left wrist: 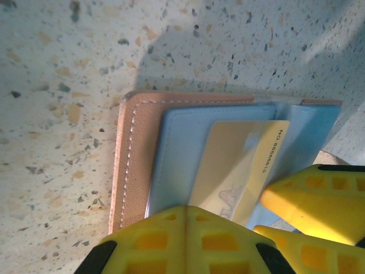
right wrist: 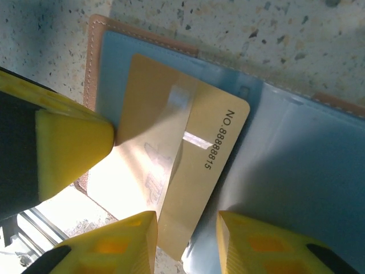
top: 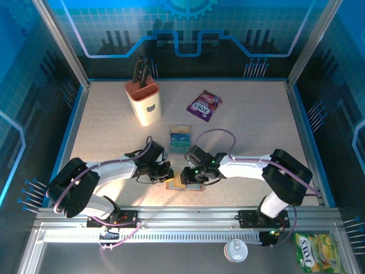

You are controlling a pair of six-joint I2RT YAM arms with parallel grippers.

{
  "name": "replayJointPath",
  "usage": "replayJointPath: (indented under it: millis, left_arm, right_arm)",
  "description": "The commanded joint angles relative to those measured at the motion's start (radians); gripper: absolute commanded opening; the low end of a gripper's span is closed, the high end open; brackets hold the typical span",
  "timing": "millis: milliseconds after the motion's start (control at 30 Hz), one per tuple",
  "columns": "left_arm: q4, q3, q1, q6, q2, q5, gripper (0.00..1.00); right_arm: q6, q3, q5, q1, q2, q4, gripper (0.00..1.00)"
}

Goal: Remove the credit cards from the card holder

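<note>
Card holder [left wrist: 128, 160] under my closed left end effector [left wrist: 183, 228]; right end effector [right wrist: 185, 220] apart, astride tan credit card [right wrist: 171, 114]: a skewed pull could jam it in sleeve [right wrist: 296, 171] or drag holder.

The table [left wrist: 57, 57] has a matt, stone-look top, pale with tan and dark flecks. The wallet [left wrist: 128, 160] is tan leather, smooth and matt, with pale stitching along its edge. Its sleeve [left wrist: 182, 148] is grey-blue clear plastic with a soft sheen. The card [left wrist: 239, 154] is yellowish-tan plastic, glossy where light strikes it, with black print. My fingers [left wrist: 182, 240] are bright yellow plastic, matt, moulded with square recesses. Near the far edge, the packet [top: 203, 106] is shiny purple film.
</note>
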Motion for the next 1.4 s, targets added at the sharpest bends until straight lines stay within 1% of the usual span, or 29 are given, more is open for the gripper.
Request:
replayJointPath:
  millis: [0,333,533,833,1167,1367]
  left_arm:
    - [-0.018,-0.004,-0.007,0.012,0.019,-0.011,0.0]
    - [-0.025,-0.005,-0.006,0.012,0.039,-0.012,0.0]
    - [-0.029,-0.004,-0.006,0.014,0.039,-0.014,0.0]
    - [-0.036,0.002,-0.007,0.018,0.039,-0.015,0.0]
    - [-0.044,0.001,-0.007,0.021,0.033,-0.02,0.0]
    - [-0.057,-0.001,-0.007,0.022,0.02,-0.026,0.0]
  right_arm:
    - [0.028,-0.024,-0.025,-0.016,0.015,0.049,0.34]
    - [0.102,-0.109,-0.097,-0.043,-0.003,0.234,0.31]
    - [0.109,-0.1,-0.105,-0.044,-0.025,0.219,0.27]
    - [0.082,-0.077,-0.078,-0.046,-0.059,0.147,0.23]
    - [0.085,-0.089,-0.1,-0.047,-0.03,0.185,0.16]
    - [0.072,-0.11,-0.093,-0.056,-0.053,0.17,0.13]
